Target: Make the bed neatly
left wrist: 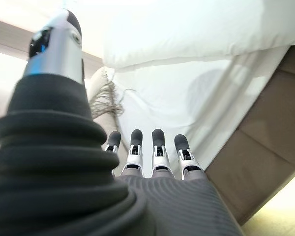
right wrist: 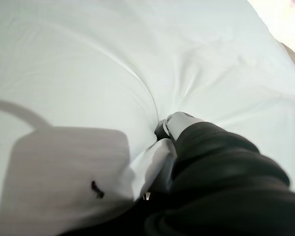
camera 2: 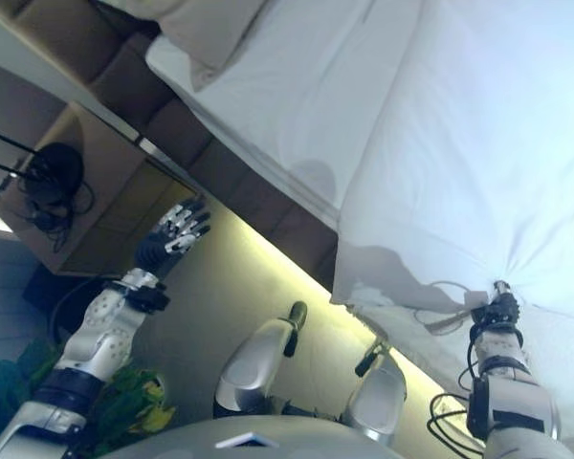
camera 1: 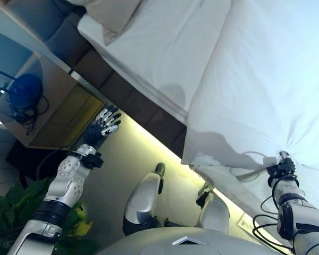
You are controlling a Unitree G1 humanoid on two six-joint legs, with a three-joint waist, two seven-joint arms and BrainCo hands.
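the right robot hand is nearest, low at the right of the head views, sunk into the white duvet near its hanging edge. the cloth puckers and creases radiate from the spot where the hand meets it. in the right wrist view the dark ribbed cover fills a corner and only a bit of silver shows among bunched white fabric; the fingers are buried in the folds, so whether they are curled on the cloth cannot be told.

the left robot hand is raised at the left, over the pale floor beside the bed, touching nothing. its fingers are straight and spread, holding nothing.

past the hands, the duvet covers the right part of the bed, its edge draping down over the brown bed base. beyond the duvet's edge the white sheet lies bare. further on, a beige pillow rests at the head end, on the sheet.

to the left of the bed stands a wooden nightstand with a dark rounded object and cords on its top. green plant leaves show at the lower left.
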